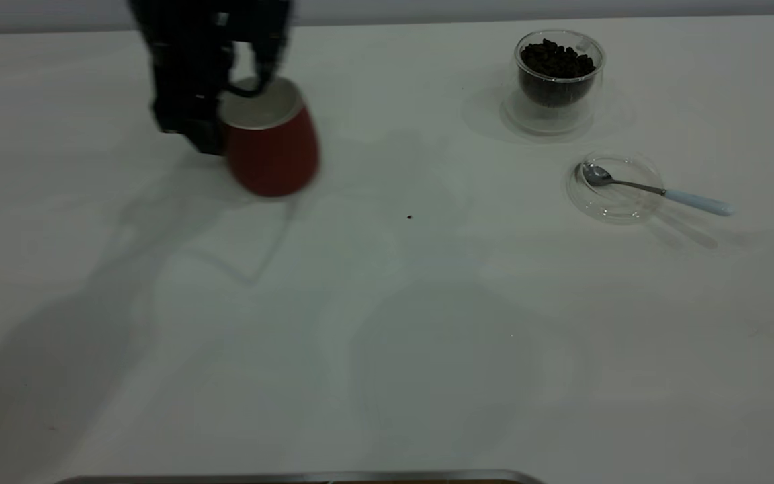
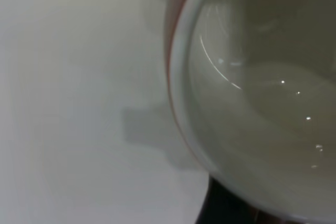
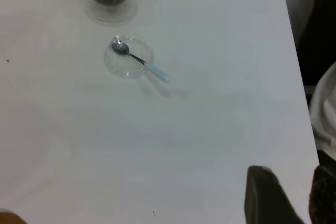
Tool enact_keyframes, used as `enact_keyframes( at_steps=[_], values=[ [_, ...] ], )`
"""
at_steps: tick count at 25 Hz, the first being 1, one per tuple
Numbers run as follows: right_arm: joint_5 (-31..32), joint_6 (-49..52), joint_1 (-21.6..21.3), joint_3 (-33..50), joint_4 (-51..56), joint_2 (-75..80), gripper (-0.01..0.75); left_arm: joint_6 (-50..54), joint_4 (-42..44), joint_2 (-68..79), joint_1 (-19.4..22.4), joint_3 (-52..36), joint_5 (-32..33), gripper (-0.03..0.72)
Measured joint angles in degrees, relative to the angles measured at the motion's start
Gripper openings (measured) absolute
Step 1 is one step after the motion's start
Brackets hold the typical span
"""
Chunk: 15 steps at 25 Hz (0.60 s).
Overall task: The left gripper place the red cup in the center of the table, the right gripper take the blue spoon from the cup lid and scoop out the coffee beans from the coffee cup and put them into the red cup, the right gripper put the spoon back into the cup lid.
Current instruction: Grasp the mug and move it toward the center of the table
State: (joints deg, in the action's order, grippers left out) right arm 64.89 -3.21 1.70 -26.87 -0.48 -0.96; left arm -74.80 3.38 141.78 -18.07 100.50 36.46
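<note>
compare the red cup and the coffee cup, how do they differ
The red cup is opaque with a white inside, empty; the coffee cup is clear glass holding coffee beans. The red cup is touched by the left gripper and tilted; the coffee cup stands upright, untouched. Both are round.

dark speck (image 1: 409,216): on white surface | metal edge (image 1: 306,477): near border | pale cloth (image 3: 324,103): beyond side

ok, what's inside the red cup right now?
Nothing visible: the left wrist view shows the red cup with a bare white inside and no coffee beans, which sit in the coffee cup. The left gripper touches its rim, hiding a small part of the inside there.
</note>
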Motion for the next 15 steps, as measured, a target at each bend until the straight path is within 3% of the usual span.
enact_keyframes(
  at_steps=[9, 15],
  values=[
    [0.0, 0.0, 0.0, 0.0, 0.0, 0.0, 0.243, 2.6, -4.2, -0.1, -7.1, 0.0, -5.3, 0.587],
    [0.0, 0.0, 0.0, 0.0, 0.0, 0.0, 0.243, 5.2, -4.5, -7.9, -8.8, -0.1, -0.6, 0.587]
  ],
)
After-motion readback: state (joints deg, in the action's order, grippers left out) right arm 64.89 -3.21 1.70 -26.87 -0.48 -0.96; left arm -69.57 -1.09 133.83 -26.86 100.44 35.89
